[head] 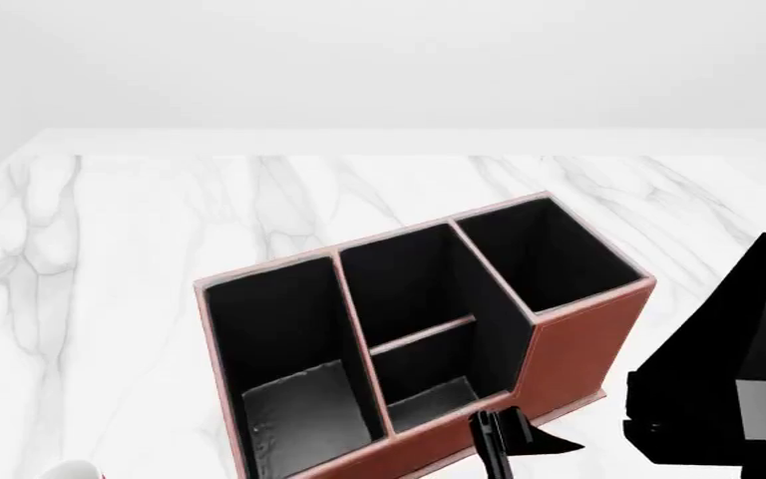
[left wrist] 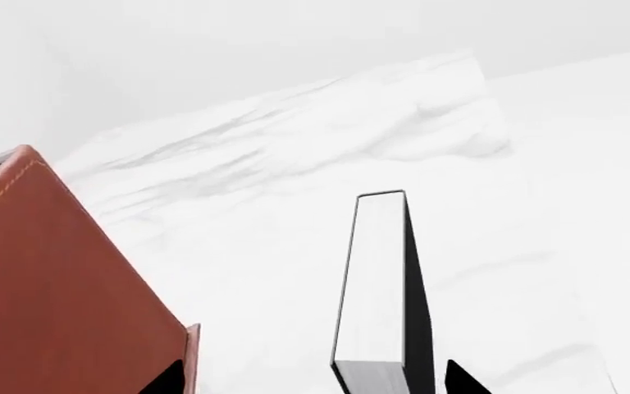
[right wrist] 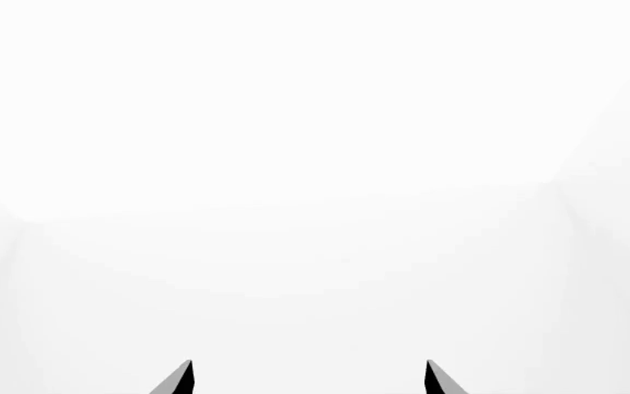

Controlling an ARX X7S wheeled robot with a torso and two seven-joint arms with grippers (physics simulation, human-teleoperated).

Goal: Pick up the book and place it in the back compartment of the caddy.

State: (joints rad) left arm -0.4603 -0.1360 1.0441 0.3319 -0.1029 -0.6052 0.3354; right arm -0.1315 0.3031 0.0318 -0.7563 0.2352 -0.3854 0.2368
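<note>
The reddish-brown caddy (head: 576, 344) with black lining stands on the white marble table (head: 131, 259). A low crossbar splits its middle section. The back compartment (head: 433, 401) is the far half, beyond the crossbar. The book (left wrist: 381, 287), black-covered with white page edges, stands on edge between the fingers of my left gripper (left wrist: 315, 379). That gripper is open. The book is close to one finger and well apart from the other. In the head view the book (head: 490, 451) shows just in front of the caddy's near wall. My right gripper (right wrist: 309, 379) is open over bare white surface.
The caddy's outer corner (left wrist: 52, 279) rises close beside the left gripper. My right arm (head: 729, 379) is a large black shape to the right of the caddy. A small pale and red object (head: 71, 469) pokes in at the lower left edge.
</note>
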